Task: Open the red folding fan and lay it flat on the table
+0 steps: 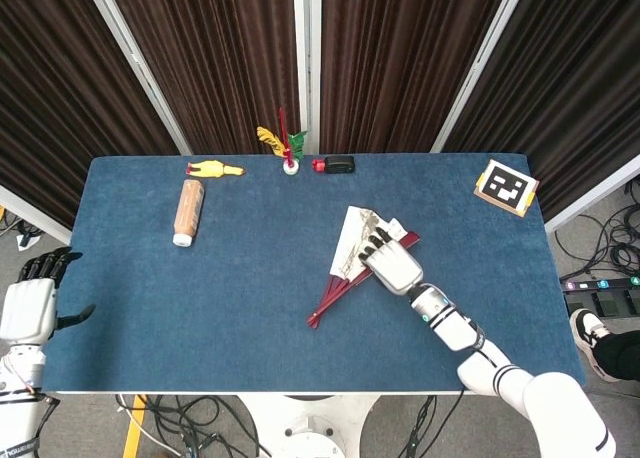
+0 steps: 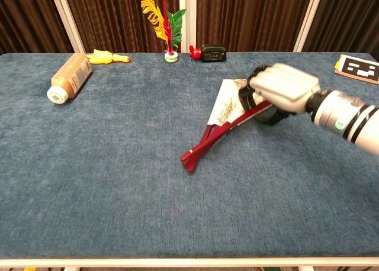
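Observation:
The red folding fan lies partly open on the blue table, right of centre, its white painted leaf toward the back and its red ribs pointing front-left. My right hand sits over the leaf's right side, fingers curled over the paper and thumb under the outer red guard, gripping the fan. The chest view shows this right hand hiding the fan's right edge. My left hand hangs off the table's left edge, fingers apart, holding nothing.
A brown bottle lies at the back left beside a yellow rubber chicken. A feathered shuttlecock and a small black-and-red device stand at the back edge. A printed marker card sits at the back right corner.

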`<state>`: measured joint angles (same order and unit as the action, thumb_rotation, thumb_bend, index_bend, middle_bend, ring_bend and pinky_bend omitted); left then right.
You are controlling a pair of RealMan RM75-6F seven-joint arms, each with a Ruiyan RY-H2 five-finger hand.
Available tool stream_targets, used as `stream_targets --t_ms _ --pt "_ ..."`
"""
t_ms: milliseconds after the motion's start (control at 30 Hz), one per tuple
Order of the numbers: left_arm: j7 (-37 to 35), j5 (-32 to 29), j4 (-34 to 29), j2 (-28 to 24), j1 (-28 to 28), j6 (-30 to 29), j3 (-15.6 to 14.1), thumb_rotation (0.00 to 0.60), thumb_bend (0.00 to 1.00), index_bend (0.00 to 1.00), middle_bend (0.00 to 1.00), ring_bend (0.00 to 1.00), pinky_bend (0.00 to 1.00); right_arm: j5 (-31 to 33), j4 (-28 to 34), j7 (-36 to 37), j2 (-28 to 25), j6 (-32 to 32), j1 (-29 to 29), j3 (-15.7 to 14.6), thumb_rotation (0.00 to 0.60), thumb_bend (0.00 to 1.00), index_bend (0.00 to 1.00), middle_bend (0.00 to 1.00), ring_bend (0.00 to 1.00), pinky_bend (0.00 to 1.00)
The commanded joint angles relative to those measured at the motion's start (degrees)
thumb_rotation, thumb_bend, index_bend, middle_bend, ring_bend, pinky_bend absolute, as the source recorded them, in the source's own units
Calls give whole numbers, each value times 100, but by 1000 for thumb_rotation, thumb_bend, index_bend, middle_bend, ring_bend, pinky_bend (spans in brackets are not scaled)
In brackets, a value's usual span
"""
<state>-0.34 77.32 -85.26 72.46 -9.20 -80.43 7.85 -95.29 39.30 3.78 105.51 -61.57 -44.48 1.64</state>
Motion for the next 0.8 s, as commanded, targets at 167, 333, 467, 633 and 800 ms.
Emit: stream_targets --t_ms 167,333,467,633,800 --pt "-1216 310 81 27 -442 370 218 600 176 281 263 180 176 -344 2055 6 -1924 222 -676 0 600 910 747 586 317 205" --pt "-2422 376 311 222 -836 773 412 600 176 243 263 180 178 -286 3314 380 -3022 449 -935 155 600 922 772 606 327 220" --pt "-3566 269 600 520 -1176 1178 598 600 176 216 259 180 186 -246 3907 853 -3618 402 -1034 305 600 924 783 614 328 220" --pt "-4960 207 926 843 -1549 1654 760 600 176 181 235 180 216 -282 4244 1449 -3937 206 -1075 416 600 927 788 619 328 220" --pt "-5567 251 1275 1247 -1950 1897 878 600 176 173 217 179 216 -345 4429 1896 -4031 168 -1186 480 600 928 790 623 328 218"
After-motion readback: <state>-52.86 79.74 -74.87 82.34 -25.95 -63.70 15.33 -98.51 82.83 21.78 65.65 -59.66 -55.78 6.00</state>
